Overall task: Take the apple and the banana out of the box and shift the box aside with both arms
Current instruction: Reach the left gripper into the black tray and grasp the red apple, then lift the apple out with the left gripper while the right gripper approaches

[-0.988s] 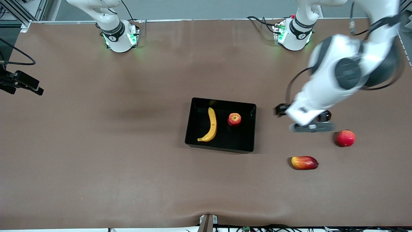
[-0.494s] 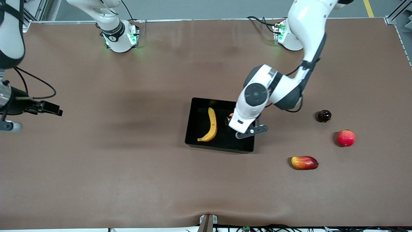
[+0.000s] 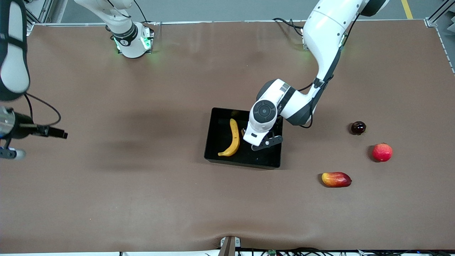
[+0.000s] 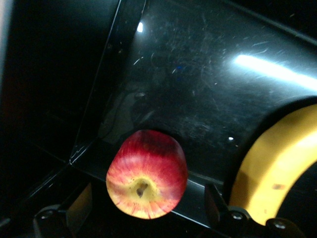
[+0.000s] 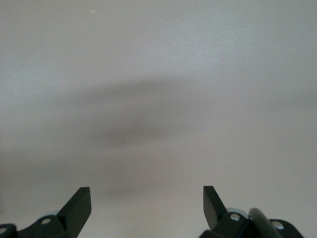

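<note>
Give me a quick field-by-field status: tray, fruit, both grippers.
tray: black tray mid-table
banana: banana lying in the tray
apple: apple in the tray, between the left fingers, not clamped
left gripper: left gripper low inside the tray, open around the apple
right gripper: right gripper open, holding nothing, at the right arm's end of the table
loose fruit: mango, red fruit, dark fruit on the table toward the left arm's end

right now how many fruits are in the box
2. The banana lies in the box toward the right arm's end; the apple sits beside it, under the left gripper, hidden in the front view.
</note>
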Robot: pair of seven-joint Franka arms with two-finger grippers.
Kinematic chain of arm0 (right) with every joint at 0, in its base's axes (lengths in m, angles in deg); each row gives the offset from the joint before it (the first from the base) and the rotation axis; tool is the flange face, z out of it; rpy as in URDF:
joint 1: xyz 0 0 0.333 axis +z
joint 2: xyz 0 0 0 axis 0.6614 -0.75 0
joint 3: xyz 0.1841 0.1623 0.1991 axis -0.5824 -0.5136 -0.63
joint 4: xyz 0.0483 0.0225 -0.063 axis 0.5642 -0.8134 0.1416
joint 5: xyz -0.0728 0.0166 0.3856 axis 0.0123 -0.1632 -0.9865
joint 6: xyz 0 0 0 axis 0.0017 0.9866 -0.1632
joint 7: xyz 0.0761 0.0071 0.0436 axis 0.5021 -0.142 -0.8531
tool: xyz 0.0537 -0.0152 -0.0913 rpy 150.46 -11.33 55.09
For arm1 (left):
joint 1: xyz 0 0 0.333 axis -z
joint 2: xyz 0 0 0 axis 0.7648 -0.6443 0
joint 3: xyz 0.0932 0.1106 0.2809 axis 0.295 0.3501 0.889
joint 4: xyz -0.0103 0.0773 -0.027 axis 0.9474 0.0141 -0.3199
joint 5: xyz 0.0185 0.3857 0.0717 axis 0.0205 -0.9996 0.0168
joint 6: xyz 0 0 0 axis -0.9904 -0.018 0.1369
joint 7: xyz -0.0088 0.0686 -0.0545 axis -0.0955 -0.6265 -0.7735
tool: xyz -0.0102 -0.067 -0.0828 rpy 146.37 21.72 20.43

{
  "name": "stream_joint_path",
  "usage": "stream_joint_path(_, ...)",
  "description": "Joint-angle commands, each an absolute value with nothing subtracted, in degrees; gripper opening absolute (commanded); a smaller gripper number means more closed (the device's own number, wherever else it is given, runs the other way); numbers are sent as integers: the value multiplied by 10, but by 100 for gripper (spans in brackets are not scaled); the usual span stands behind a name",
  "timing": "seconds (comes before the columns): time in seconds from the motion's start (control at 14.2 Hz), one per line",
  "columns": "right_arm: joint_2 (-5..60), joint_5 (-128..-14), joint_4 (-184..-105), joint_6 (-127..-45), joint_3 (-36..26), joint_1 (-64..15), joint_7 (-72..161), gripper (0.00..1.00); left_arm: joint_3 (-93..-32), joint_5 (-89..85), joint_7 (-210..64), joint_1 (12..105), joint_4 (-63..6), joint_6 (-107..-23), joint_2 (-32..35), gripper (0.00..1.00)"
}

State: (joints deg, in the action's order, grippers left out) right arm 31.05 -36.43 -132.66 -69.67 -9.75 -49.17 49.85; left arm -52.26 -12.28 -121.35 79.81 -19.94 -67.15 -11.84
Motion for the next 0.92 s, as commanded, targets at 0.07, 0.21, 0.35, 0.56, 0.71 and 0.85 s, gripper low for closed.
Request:
stream_joint_path(0.07, 282, -361, -1319, -704, -106, -518, 496, 100, -518, -143, -1226, 800, -206, -678, -123, 82)
stream_joint_path(0.21, 282, -373, -1319, -698, -106, -515, 503, 100, -518, -144, -1227, 798, -208, -677, -120, 19)
stream_joint_path(0.35, 282, -374, -1319, -673, -106, -507, 507, 100, -514, -157, -1228, 800, -205, -670, -107, 0)
stream_joint_path(0.56, 282, -377, -1315, -671, -108, -487, 511, 100, -513, -175, -1209, 783, -201, -634, -48, 0)
stream_joint_path(0.71, 283, -378, -1313, -667, -108, -472, 513, 100, -513, -196, -1181, 765, -199, -629, -9, 0)
stream_joint_path(0.85, 284, -387, -1311, -666, -110, -466, 559, 100, -515, -197, -1152, 735, -191, -626, 23, 0)
